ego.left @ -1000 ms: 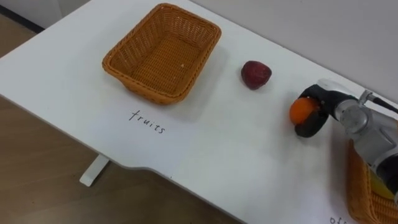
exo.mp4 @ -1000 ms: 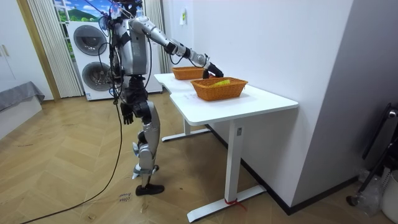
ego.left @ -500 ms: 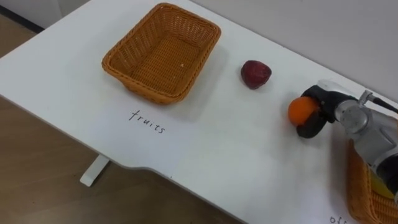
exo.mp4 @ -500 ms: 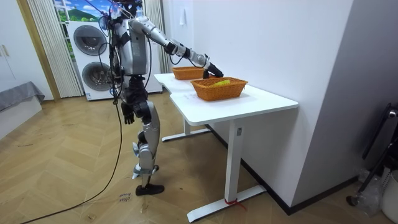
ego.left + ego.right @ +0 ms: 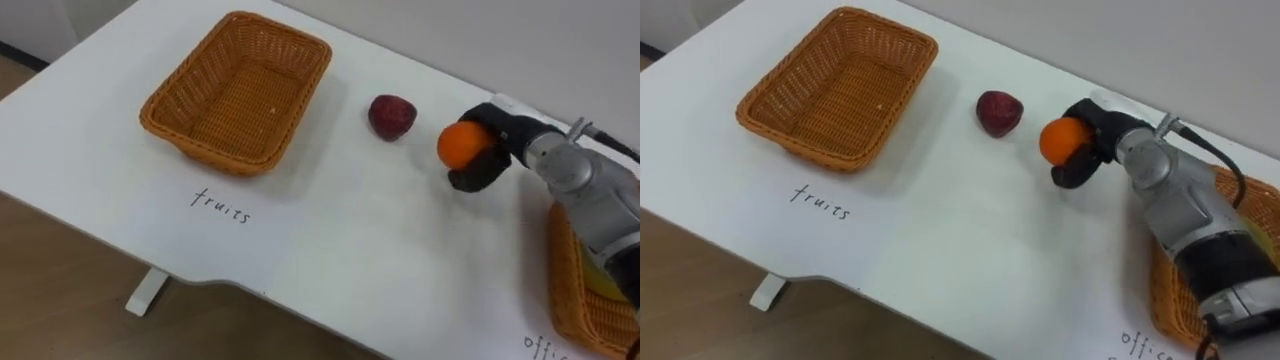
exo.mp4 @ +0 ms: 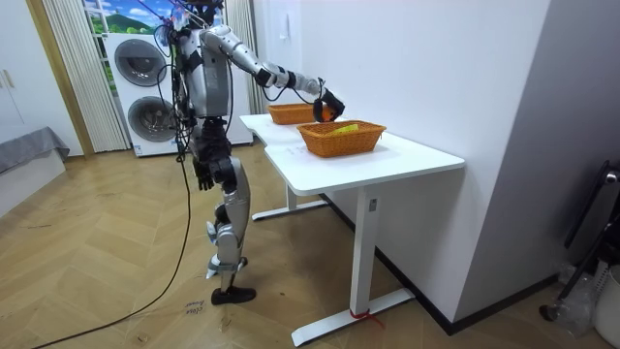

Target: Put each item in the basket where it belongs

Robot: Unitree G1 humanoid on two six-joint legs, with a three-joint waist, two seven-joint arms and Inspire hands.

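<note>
Your right hand (image 5: 492,160) has its fingers wrapped round the orange (image 5: 461,144), up over the bench (image 5: 350,240), just right of the dark red fruit (image 5: 391,116); the fruits basket (image 5: 215,155) sits well apart to the left.

The handwritten word "fruits" (image 5: 221,206) stands on the white table (image 5: 350,250), just before the empty wicker basket (image 5: 237,90). Beside the second basket (image 5: 557,282), a cut-off "offi" (image 5: 545,347) shows.

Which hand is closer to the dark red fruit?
Right. The right hand, clutching an orange, is just beside the dark red fruit; the left hand hangs by its hip.
</note>
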